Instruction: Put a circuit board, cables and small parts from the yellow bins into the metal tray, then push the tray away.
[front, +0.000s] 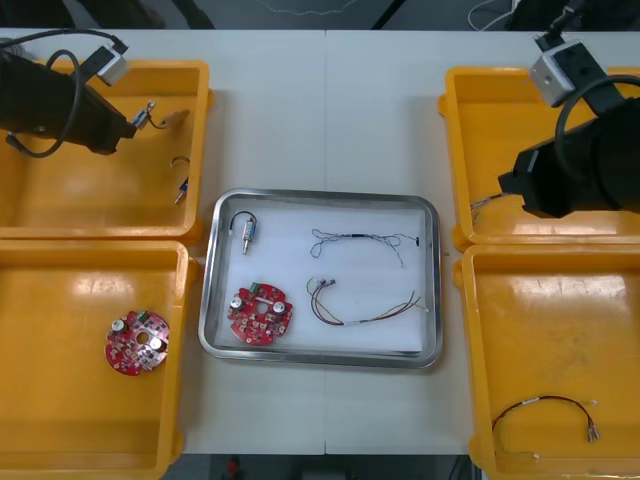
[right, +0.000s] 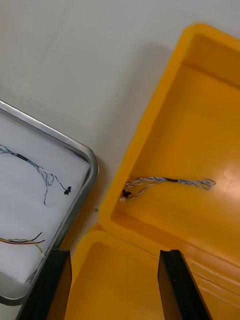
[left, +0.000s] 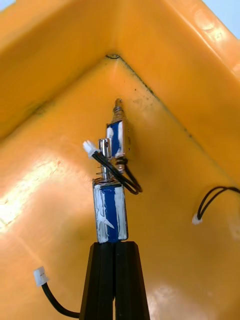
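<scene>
Over the far left yellow bin (front: 60, 205), my left gripper (front: 133, 120) (left: 115, 245) is shut on a small metal part (front: 150, 114) (left: 110, 215) with a blue wrap and a black lead, held above the bin floor. A second similar part (left: 118, 131) shows just beyond it. My right gripper (front: 506, 188) (right: 115, 252) hangs open over the far right yellow bin (front: 470, 120), a little short of a twisted blue and white cable (right: 170, 182). The metal tray (front: 432, 215) holds a red circuit board (front: 260, 315), a small metal part (front: 246, 232), a blue and white cable (front: 360, 240) and a red and yellow cable (front: 365, 312).
Another small metal part (front: 182, 190) and a black lead (front: 180, 160) lie in the far left bin. The near left bin (front: 60, 430) holds a red circuit board (front: 137, 343). A dark red cable (front: 545, 408) lies in the near right bin (front: 490, 300).
</scene>
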